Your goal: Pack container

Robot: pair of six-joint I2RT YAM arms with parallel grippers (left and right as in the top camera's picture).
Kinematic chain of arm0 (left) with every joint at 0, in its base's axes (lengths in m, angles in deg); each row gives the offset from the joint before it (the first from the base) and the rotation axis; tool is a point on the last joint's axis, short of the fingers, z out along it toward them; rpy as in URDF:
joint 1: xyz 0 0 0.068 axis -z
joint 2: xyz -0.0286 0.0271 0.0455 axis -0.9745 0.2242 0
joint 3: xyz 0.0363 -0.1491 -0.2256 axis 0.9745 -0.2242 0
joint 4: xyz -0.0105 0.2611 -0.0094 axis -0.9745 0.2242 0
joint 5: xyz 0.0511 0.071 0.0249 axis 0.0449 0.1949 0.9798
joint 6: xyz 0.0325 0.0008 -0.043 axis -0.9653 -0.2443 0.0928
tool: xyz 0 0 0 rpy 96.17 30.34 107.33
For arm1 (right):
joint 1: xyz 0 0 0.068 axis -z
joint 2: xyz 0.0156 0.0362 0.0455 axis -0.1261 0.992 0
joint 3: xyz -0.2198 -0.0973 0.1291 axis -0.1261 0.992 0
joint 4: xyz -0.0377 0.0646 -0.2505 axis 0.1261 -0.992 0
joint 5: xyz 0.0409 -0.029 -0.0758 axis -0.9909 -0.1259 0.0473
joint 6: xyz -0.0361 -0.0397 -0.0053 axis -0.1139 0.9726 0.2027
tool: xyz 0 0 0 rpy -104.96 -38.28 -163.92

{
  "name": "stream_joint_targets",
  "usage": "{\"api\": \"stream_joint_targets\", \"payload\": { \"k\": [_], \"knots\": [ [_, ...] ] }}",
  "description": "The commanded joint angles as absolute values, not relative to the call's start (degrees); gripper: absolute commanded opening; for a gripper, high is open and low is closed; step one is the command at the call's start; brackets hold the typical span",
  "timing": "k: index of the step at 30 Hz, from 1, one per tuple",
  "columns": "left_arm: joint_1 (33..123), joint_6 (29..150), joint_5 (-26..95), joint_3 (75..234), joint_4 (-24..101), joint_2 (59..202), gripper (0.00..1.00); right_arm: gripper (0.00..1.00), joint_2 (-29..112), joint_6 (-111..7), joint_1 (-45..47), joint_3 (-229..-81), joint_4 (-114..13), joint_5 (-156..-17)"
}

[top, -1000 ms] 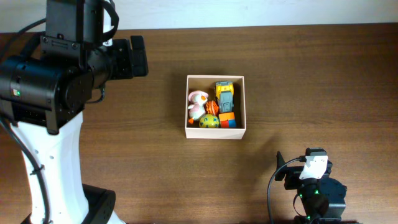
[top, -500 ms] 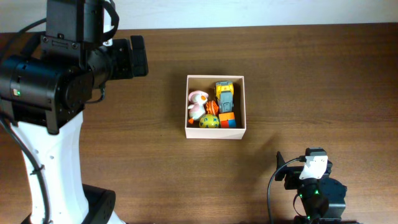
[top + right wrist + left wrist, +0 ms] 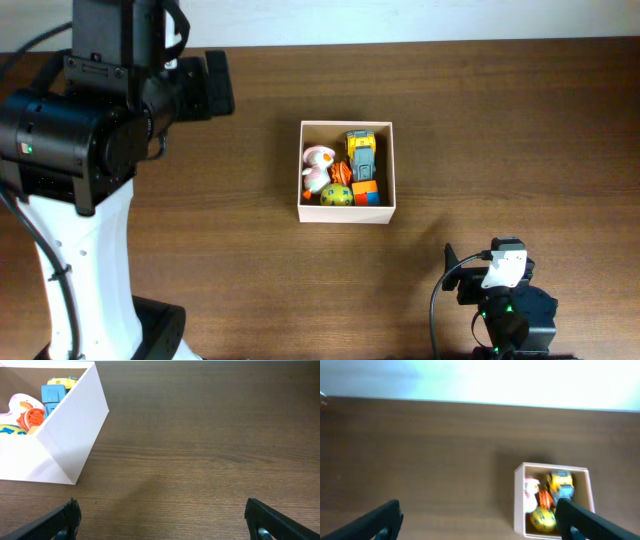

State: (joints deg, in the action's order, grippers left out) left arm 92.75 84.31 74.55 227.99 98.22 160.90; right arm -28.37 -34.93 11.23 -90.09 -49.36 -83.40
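Dark wood-grain table (image 3: 500, 130) fills all three views, with a pale wall (image 3: 400, 20) along its far edge.

1. Box position. The box (image 3: 346, 214) sits flat near the middle of the table, open side up. It is well apart from both arms.
2. Box contents. I count five toys inside: a white-and-pink duck (image 3: 318, 168) on the left, a yellow truck (image 3: 361, 150) at the far right, an orange ball (image 3: 342, 172) between them, a yellow-green egg (image 3: 336, 195) at the near side, and an orange-and-blue block (image 3: 366, 192) at the near right. I see no toy lying on the table outside the box.
3. Left gripper (image 3: 479, 512). It hangs high over the far left of the table. Its jaws stand wide apart with nothing between them.
4. Right gripper (image 3: 161, 510). It is parked low at the near right, facing the open table to the right of the box. Its jaws are also apart and empty.
5. Change over the last second. Only the left wrist has shifted, slightly toward the far left. The box, the toys and the right arm have not moved.
6. Assessment. I judge the packing finished or nearly so, with the left arm backing away. The remaining move is most likely to return that arm to rest.
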Motion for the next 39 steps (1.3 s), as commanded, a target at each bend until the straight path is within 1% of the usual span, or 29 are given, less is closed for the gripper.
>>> {"api": "stream_joint_targets", "payload": {
  "k": [1, 4, 7, 13, 16, 18, 21, 26, 31, 34, 39],
  "knots": [
    [92.51, 81.51, 80.12, 225.17, 95.10, 157.34, 0.99, 0.99, -29.07, -35.02, 11.49, -89.67, -49.20, -84.09],
    [92.51, 77.29, 79.92, 215.92, 87.69, 152.46, 0.99, 0.99, -29.07, -34.99, 11.49, -89.67, -49.18, -84.09],
    [91.61, 76.44, 79.12, 200.93, 77.87, 145.88, 0.99, 0.99, -29.07, -35.02, 11.49, -89.67, -49.18, -84.09],
    [85.01, 76.05, 70.83, 165.39, 54.22, 131.20, 0.99, 0.99, -29.07, -35.02, 11.49, -89.67, -49.18, -84.09],
    [81.40, 76.05, 66.75, 151.20, 44.67, 124.57, 0.99, 0.99, -29.07, -35.02, 11.49, -89.67, -49.20, -84.09],
    [79.52, 76.05, 66.20, 143.53, 40.11, 120.64, 0.99, 0.99, -29.07, -35.02, 11.49, -89.67, -49.20, -84.09],
    [77.93, 73.27, 66.20, 133.50, 35.21, 114.54, 0.99, 0.99, -29.07, -34.99, 11.49, -89.67, -49.20, -84.09],
    [77.95, 67.08, 66.24, 120.04, 30.90, 104.42, 0.99, 0.99, -29.07, -34.99, 11.49, -89.67, -49.18, -84.09],
    [77.95, 67.11, 66.18, 106.94, 25.53, 94.28, 0.99, 0.99, -29.07, -35.02, 11.49, -89.67, -49.18, -84.09],
    [78.12, 67.17, 66.09, 98.13, 19.01, 87.40, 0.99, 0.99, -29.07, -35.02, 11.49, -89.67, -49.20, -84.09],
    [78.17, 67.41, 64.76, 88.26, 13.72, 77.38, 0.99, 0.99, -29.07, -35.02, 11.49, -89.67, -49.20, -84.09]
  ]
}}
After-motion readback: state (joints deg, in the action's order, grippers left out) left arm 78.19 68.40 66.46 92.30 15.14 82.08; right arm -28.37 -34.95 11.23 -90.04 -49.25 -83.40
